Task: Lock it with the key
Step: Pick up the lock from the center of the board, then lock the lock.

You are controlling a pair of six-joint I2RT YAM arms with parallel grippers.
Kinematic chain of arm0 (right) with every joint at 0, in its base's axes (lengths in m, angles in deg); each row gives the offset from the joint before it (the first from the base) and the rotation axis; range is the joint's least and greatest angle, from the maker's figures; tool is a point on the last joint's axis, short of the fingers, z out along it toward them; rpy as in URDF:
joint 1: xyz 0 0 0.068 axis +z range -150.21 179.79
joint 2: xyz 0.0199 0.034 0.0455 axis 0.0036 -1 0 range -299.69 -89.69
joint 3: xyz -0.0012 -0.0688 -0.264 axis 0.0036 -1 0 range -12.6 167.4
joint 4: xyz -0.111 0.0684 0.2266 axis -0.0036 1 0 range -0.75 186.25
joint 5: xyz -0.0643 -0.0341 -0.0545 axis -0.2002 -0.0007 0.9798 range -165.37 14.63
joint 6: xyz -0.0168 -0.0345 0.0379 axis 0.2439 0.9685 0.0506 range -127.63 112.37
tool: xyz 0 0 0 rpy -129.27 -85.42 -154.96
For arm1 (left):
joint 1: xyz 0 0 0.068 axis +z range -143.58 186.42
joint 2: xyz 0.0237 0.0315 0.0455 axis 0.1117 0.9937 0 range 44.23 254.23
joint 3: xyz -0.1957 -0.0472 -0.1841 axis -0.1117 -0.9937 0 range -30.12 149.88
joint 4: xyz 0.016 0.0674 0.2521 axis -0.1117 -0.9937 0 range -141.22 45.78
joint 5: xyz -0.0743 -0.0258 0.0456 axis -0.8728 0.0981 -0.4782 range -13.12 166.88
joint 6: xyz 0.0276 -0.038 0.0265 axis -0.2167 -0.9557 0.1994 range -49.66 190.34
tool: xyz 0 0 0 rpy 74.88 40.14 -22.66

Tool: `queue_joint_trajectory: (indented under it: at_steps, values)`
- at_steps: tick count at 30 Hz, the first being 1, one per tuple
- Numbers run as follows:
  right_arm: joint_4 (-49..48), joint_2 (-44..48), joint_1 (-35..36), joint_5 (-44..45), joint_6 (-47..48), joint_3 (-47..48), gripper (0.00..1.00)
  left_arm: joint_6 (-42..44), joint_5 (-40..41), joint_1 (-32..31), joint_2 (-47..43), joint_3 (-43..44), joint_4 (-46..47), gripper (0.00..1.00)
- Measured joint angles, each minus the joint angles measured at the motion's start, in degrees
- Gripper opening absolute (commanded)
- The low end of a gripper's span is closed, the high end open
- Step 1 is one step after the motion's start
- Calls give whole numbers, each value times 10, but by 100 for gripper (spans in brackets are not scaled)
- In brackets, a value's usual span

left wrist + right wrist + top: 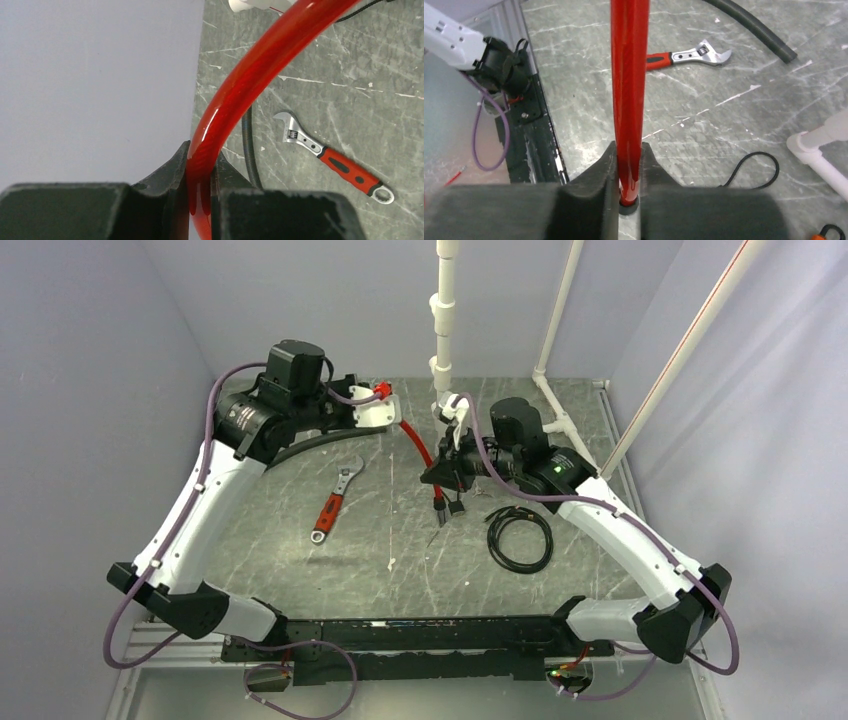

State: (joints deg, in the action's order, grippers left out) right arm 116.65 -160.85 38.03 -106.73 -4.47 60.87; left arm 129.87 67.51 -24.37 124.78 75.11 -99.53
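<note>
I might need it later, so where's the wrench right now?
Top view: the wrench lies on the table left of centre, between the left arm and the red cable.

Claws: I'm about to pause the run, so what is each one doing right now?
Left claw: closed on the red cable.
Right claw: closed on the same red cable.

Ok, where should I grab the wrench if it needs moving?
Grip the wrench by its red handle, coming straight down with jaws across its width. It lies flat on the table, so nothing fits under it from the side, and the handle is the straight, narrow part.
</note>
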Motion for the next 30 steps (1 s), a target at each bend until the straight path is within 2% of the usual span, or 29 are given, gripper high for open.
queue_joint_trajectory:
  at_steps: [10, 14, 16, 19, 26, 30]
  values:
    - [-16, 20, 0, 67, 5, 8, 0, -138, 6, 1, -6, -23, 40, 2]
    - [-70, 81, -10, 37, 3, -23, 0, -207, -15, 4, -37, -68, 74, 30]
    - [-87, 97, -14, 21, -1, -25, 0, -243, -35, 7, -48, -73, 83, 49]
    - [-116, 110, -25, 4, -11, -25, 0, -301, -67, 35, -67, -74, 94, 63]
    - [-156, 110, -70, -17, -41, -24, 0, -391, -118, 130, -113, -121, 115, 77]
    - [-169, 110, -82, -24, -54, -19, 0, -420, -129, 184, -131, -179, 131, 78]
